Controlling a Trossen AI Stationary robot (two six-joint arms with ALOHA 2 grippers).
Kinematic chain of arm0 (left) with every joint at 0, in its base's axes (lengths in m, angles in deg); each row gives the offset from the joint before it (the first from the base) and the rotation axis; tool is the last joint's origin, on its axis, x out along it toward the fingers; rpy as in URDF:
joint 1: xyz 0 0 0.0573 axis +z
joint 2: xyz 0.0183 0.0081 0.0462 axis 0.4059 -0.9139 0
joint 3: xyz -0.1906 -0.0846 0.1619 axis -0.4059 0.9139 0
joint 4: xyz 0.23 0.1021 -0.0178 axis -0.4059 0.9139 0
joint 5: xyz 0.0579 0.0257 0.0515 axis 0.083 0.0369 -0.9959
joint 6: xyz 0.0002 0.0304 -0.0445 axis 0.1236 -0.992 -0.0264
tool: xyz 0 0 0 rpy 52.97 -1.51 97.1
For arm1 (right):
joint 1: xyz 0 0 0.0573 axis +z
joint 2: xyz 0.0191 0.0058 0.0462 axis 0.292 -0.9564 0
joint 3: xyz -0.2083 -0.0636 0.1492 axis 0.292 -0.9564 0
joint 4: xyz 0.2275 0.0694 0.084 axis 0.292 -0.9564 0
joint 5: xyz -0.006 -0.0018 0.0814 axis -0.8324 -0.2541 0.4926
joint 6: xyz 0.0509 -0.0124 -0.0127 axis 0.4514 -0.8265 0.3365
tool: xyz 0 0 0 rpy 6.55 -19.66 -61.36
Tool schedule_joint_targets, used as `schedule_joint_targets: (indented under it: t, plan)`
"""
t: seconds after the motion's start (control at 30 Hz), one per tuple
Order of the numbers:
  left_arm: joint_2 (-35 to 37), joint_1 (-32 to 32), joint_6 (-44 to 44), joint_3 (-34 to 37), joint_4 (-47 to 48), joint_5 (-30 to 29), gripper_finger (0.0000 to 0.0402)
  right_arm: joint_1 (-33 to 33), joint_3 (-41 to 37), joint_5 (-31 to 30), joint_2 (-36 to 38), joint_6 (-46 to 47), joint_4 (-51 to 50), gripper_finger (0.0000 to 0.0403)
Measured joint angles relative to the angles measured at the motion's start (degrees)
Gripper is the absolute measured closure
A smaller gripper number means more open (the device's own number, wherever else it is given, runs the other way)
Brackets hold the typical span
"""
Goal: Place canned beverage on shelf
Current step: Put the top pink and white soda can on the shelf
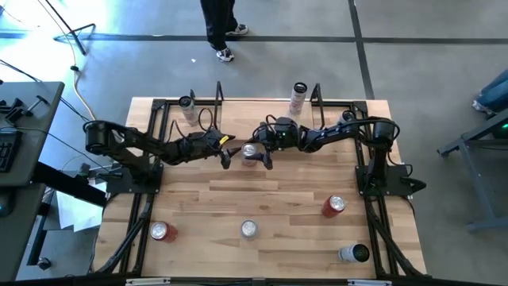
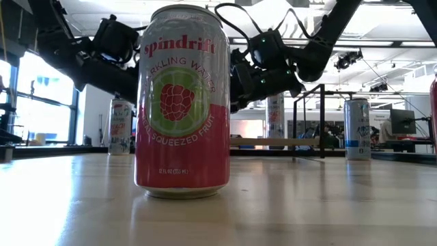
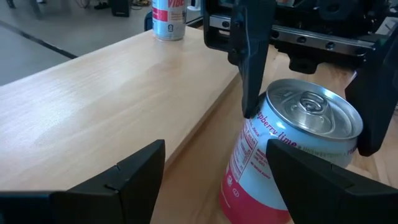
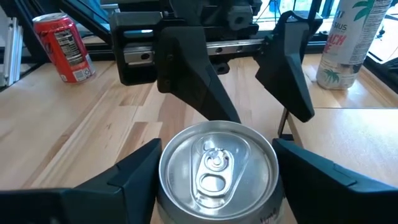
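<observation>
Handover step beside the shelf [image 3: 124, 87]: pink can [image 1: 251, 154] upright on the table, clasped between right claw [image 4: 214, 165] fingers, left claw [image 3: 214, 165] spread open just opposite; next, likely lifting can onto shelf.

The can [image 3: 286, 155] between the black pincer fingers [image 3: 252, 56] is pink below and pale above with a silver top, a red can [image 4: 62, 46] and a white can with green leaves [image 4: 348, 40] stand on the pale striped-wood counter [image 1: 270, 202], and the shelf [image 3: 106, 99] is light wood.
</observation>
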Motion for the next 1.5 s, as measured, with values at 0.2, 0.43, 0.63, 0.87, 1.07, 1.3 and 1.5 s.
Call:
schedule_joint_targets:
  t: [0.2, 0.43, 0.63, 0.87, 1.07, 1.3, 1.5]
  plan:
    - [0.35, 0.0, 0.0, 0.0, 0.21, 0.0, 0.0125, 0.02, 0.0, -0.34, 0.19, 1.12, -0.13, 0.0136]
    - [3.1, -0.24, -1.14, -0.15, 0.79, 0.63, 0.0124, 0.87, -0.09, -0.59, 1.57, 2.13, -1.14, 0.0137]
    - [7.44, -0.2, -1.74, -0.2, 1.72, 1.65, 0.0124, 1.56, -0.15, -0.56, 2.92, 2.09, -0.89, 0.0139]
    - [12.76, -0.26, -2.42, -0.2, 5.86, 1.55, 0.0124, 1.79, -0.15, -0.53, 6.75, 1.57, -1.89, 0.0144]
    - [15.92, -0.26, -3.73, -0.13, 6.87, 2.09, 0.0124, 0.31, -0.15, -0.45, 13.13, -1.01, -7.14, 0.0144]
    - [16.65, -0.28, -3.87, -0.09, 8.08, 2.87, 0.0124, -5.66, 4.84, -0.41, 17.43, -5.83, -19.18, 0.0145]
    - [16.46, -0.31, -3.45, -0.04, 8.87, 3.04, 0.0124, -13.03, 15.9, 7.19, 14.99, -14.04, -32.74, 0.0146]
